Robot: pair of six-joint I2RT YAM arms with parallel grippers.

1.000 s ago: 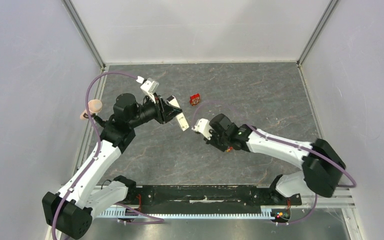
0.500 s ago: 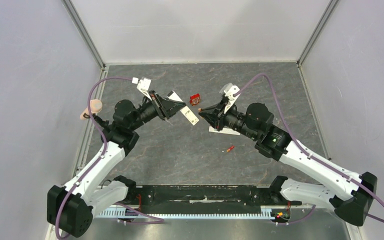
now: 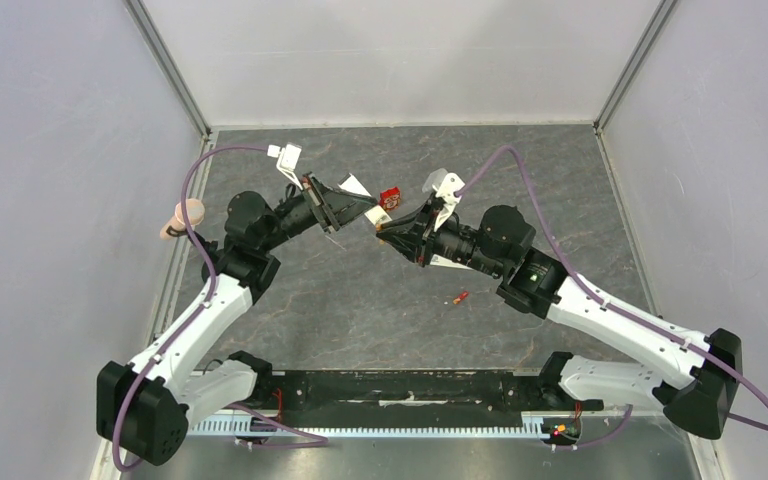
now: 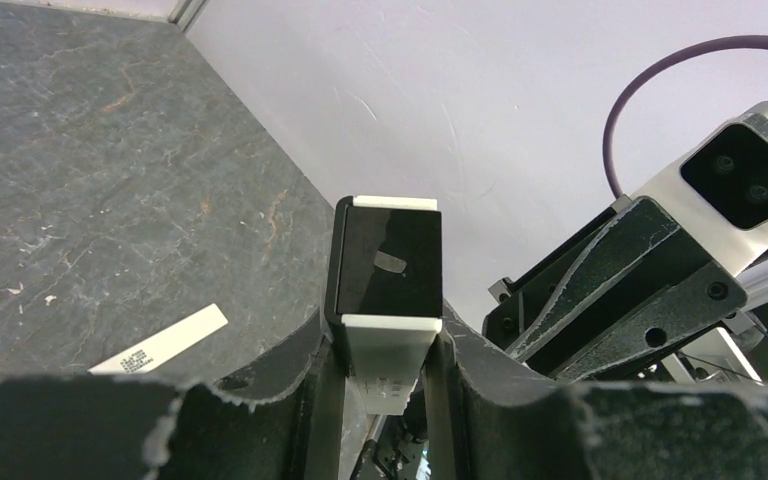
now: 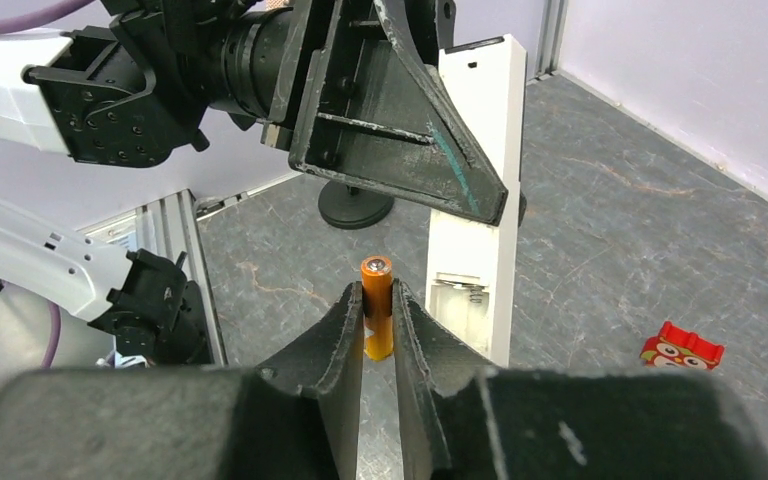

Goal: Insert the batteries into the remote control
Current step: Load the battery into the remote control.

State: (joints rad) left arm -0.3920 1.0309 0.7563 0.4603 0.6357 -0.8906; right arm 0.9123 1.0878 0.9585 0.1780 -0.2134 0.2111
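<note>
Over table [image 3: 340,290]: L hand [image 4: 385,340] grips remote [image 4: 385,265]; R hand [image 5: 378,305] grips batt. [image 5: 376,275]

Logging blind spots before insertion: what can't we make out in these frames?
- Left wrist: remote control shows only its dark-ended face; recess side faces away.
- Right wrist: recess bottom hidden behind a finger of right claw; its polarity unreadable.
- Top external: held battery too small to pick out; ends of loose battery unreadable.
</note>
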